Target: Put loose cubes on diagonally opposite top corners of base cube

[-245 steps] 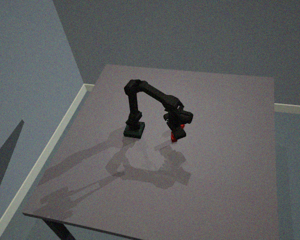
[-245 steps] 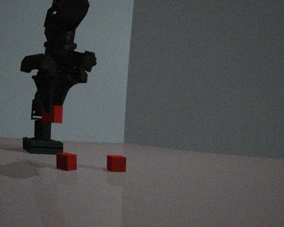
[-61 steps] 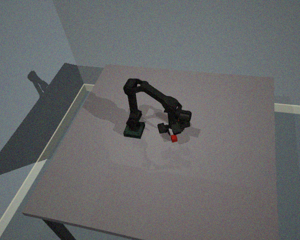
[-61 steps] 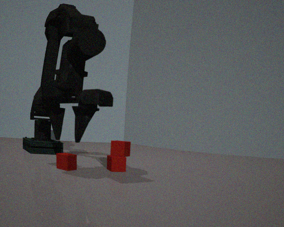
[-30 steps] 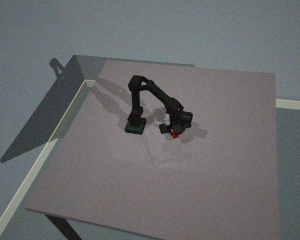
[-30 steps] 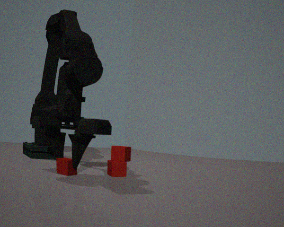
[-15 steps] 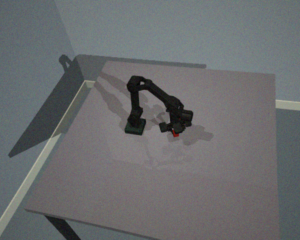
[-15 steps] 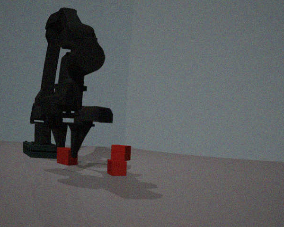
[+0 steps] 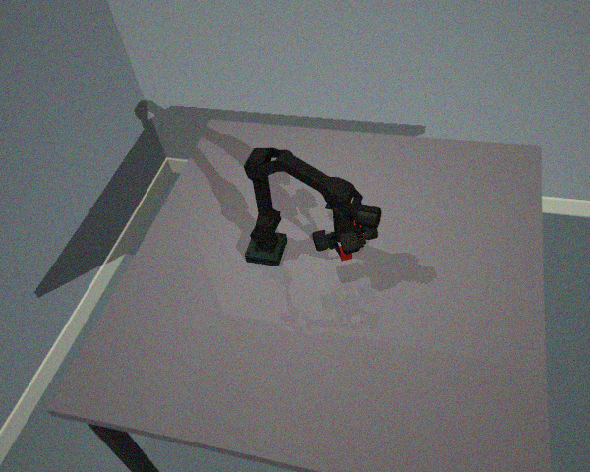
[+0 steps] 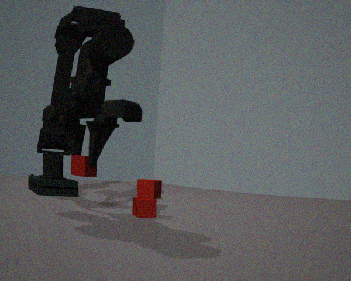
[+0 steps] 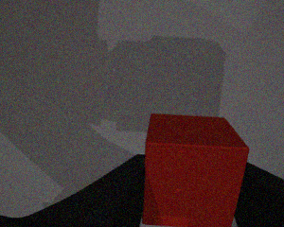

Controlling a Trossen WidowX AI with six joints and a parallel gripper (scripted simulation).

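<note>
My gripper point(image 10: 84, 165) point(image 9: 344, 250) point(image 11: 187, 168) is shut on a red loose cube point(image 10: 81, 165) point(image 9: 344, 254) point(image 11: 193, 173) and holds it lifted clear of the table. In the exterior view the red base cube point(image 10: 144, 207) stands on the table to the right of the gripper. Another red cube point(image 10: 148, 188) sits on top of the base cube, shifted toward its back right corner. The wrist view shows the held cube between the two dark fingers, with only shadowed table beyond it. The stack is hidden behind the arm in the top view.
The arm's dark base point(image 9: 265, 250) point(image 10: 53, 185) is bolted on the table point(image 9: 386, 329) left of the gripper. A pale rail point(image 9: 82, 310) runs along the table's left edge. Walls stand behind the table.
</note>
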